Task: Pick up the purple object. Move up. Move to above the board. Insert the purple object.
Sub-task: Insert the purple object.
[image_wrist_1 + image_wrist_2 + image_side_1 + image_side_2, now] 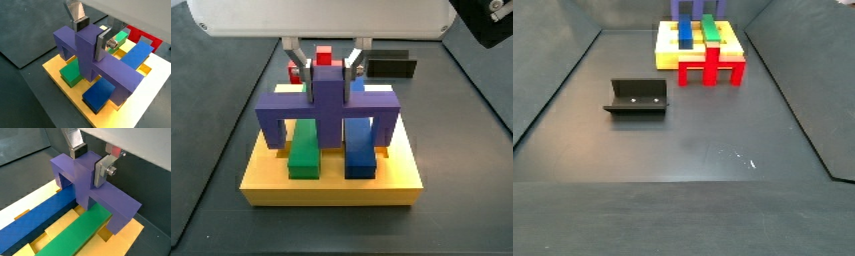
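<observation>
The purple object (pixel 100 65) is a cross-shaped bridge with legs. It hangs over the yellow board (pixel 331 188), above a green block (pixel 302 155) and a blue block (pixel 361 155). Its legs hang above the board's top; they are not yet seated. My gripper (pixel 91 35) is shut on its raised middle post, one finger on each side, as the wrist views (pixel 89 162) and a side view (pixel 329 68) show. In a side view the board (pixel 667 55) is at the far end, with the gripper cut off by the frame.
A red arch piece (pixel 711 68) stands on the floor against the board's edge, also seen in a wrist view (pixel 141 36). The fixture (pixel 636 97) stands on the dark floor, apart from the board. Low walls run along the floor's sides.
</observation>
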### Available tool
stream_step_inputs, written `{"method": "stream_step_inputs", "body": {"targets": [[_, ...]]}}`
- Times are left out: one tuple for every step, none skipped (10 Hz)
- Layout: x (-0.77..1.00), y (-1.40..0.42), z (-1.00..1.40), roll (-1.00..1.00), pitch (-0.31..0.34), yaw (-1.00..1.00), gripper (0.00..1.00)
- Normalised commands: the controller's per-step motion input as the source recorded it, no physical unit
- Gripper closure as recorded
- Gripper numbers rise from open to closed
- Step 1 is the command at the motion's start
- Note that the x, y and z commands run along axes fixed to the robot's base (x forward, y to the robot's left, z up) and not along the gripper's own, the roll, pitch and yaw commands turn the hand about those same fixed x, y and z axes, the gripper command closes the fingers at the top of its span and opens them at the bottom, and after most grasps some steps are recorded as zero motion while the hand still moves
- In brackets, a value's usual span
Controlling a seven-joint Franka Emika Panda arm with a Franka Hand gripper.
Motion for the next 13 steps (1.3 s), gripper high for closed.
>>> {"method": "stream_step_inputs", "body": {"targets": [[0.04,0.00,-0.17,0.00,-0.020,0.00,1.00],[0.09,0.00,-0.07,0.00,0.000,0.00,1.00],[0.08,0.00,0.00,0.00,0.000,0.00,1.00],[0.08,0.00,0.05,-0.03,0.000,0.00,1.00],[0.07,0.00,0.03,-0.05,-0.006,0.00,1.00],[0.05,0.00,0.00,-0.02,0.000,0.00,1.00],[0.02,0.00,-0.04,0.00,-0.010,0.00,1.00],[0.02,0.00,-0.19,0.02,-0.016,0.00,1.00],[0.04,0.00,-0.33,0.07,-0.036,0.00,1.00],[0.03,0.00,-0.43,0.10,-0.056,0.00,1.00],[0.00,0.00,-0.38,0.11,-0.053,0.00,1.00],[-0.06,0.00,-0.30,0.06,-0.043,0.00,1.00],[0.00,-0.01,-0.35,0.01,-0.076,0.00,1.00]]}}
